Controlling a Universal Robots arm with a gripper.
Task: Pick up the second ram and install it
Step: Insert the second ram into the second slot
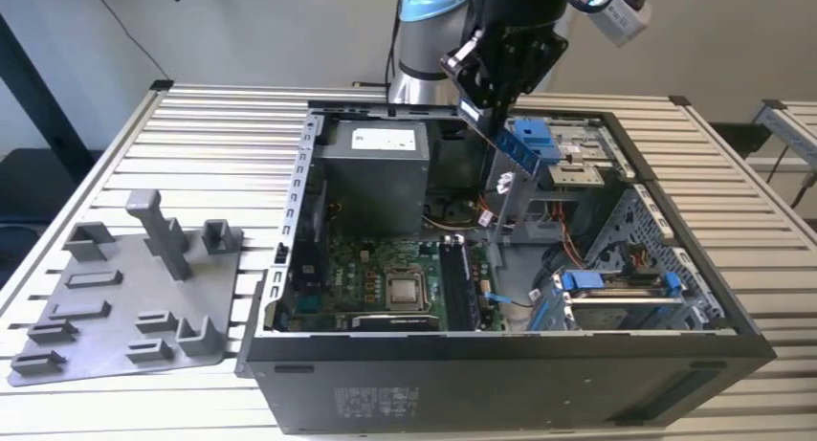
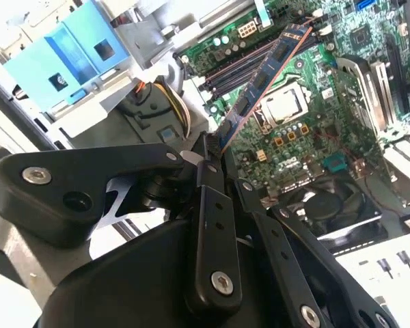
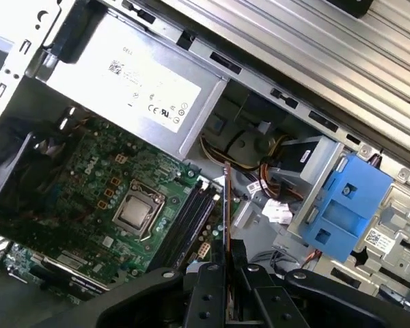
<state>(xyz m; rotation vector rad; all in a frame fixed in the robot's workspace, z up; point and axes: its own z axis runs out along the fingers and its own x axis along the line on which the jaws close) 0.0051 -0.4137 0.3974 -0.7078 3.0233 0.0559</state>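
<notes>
The second ram, a long thin dark circuit-board stick with a row of small black chips (image 1: 508, 143) (image 2: 266, 82) (image 3: 226, 205), is in the air, tilted, above the open case and clear of the board below. The black gripper (image 1: 475, 106) (image 2: 212, 147) (image 3: 227, 263) is clamped near the middle of it. Under it lie the long black memory slots (image 2: 246, 65) (image 3: 191, 219), beside the silver square processor (image 1: 406, 290) (image 2: 285, 104) (image 3: 135, 212) on the wide green motherboard (image 1: 344, 278). The black computer case (image 1: 511, 384) lies on its side on the slatted metal worktop (image 1: 217, 125). The grey plastic holder tray with upright posts (image 1: 115, 297) lies just beside the case, on the exterior view's left.
</notes>
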